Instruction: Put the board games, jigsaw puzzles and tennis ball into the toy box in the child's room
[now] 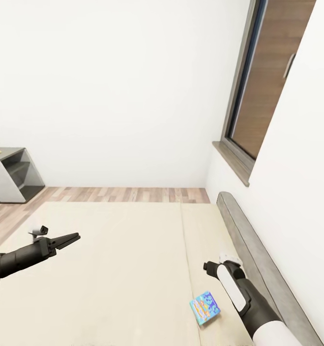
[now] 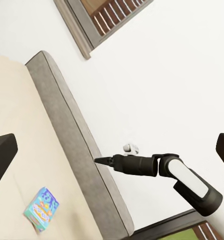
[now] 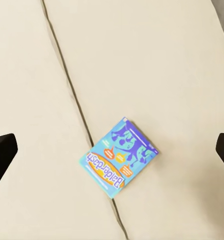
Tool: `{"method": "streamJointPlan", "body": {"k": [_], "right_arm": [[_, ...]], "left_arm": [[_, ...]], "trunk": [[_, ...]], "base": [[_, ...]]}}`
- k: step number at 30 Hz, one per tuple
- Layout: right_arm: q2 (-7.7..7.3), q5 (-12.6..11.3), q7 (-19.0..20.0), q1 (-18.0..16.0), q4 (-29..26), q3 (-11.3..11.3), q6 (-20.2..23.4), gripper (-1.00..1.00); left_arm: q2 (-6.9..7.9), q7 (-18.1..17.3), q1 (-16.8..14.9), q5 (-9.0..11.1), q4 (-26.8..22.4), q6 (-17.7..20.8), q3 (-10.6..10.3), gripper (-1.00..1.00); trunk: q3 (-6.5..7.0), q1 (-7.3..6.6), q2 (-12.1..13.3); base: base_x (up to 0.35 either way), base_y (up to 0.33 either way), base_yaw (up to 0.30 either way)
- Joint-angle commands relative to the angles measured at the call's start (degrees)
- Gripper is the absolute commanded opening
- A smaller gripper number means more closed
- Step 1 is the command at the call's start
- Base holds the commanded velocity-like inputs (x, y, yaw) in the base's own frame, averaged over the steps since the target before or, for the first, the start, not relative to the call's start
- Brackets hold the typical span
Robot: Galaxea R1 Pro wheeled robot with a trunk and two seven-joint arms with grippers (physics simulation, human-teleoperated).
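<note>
A blue, colourfully printed board game point(image 1: 205, 308) lies flat on the beige bed point(image 1: 123, 269), just right of the mattress seam and near the grey headboard point(image 1: 258, 259). In the right wrist view the same board game point(image 3: 119, 157) sits below and between the two wide-apart fingertips point(image 3: 2, 152). My right gripper point(image 1: 209, 265) hovers above the mattress a little beyond the box, open and empty. My left gripper point(image 1: 74, 237) hangs over the left part of the bed, open and holding nothing. The left wrist view takes in the right gripper point(image 2: 99, 160) and the board game point(image 2: 42, 209).
A dark grey side unit point(image 1: 13, 175) stands at the far left on the wood-plank floor point(image 1: 128, 194), with something pale yellow on top. A window point(image 1: 263, 91) is set in the white wall above the headboard. The mattress is wide and bare.
</note>
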Motion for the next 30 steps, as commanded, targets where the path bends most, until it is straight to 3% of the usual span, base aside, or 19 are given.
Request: {"method": "streamJointPlan", "body": {"k": [1,13,21,30], "right_arm": [[-0.08,-0.56,-0.58,-0.08,0.01,0.24,-0.05,1.00],[-0.12,-0.44,0.53,-0.06,1.39,0.34,-3.49,1.00],[-0.06,2.04,1.92,-0.06,1.64,0.36,-3.86,1.00],[-0.01,2.78,2.32,-0.06,1.65,0.73,-5.26,1.00]], "left_arm": [[-0.01,-0.25,-0.06,-0.09,-0.01,0.61,0.01,1.00],[-0.08,-0.06,-0.05,-0.11,-0.01,0.61,-0.08,1.00],[-0.08,0.57,-0.05,-0.11,-0.01,0.61,-0.08,1.00],[-0.08,0.64,-0.05,-0.11,-0.01,0.61,-0.09,1.00]], "trunk": [[-0.22,0.03,-0.13],[-1.36,0.03,-0.13],[-2.11,0.03,-0.13],[-2.96,0.03,-0.13]], "base": [[0.000,0.000,0.000],[0.000,0.000,0.000],[0.000,0.000,0.000],[0.000,0.000,0.000]]}}
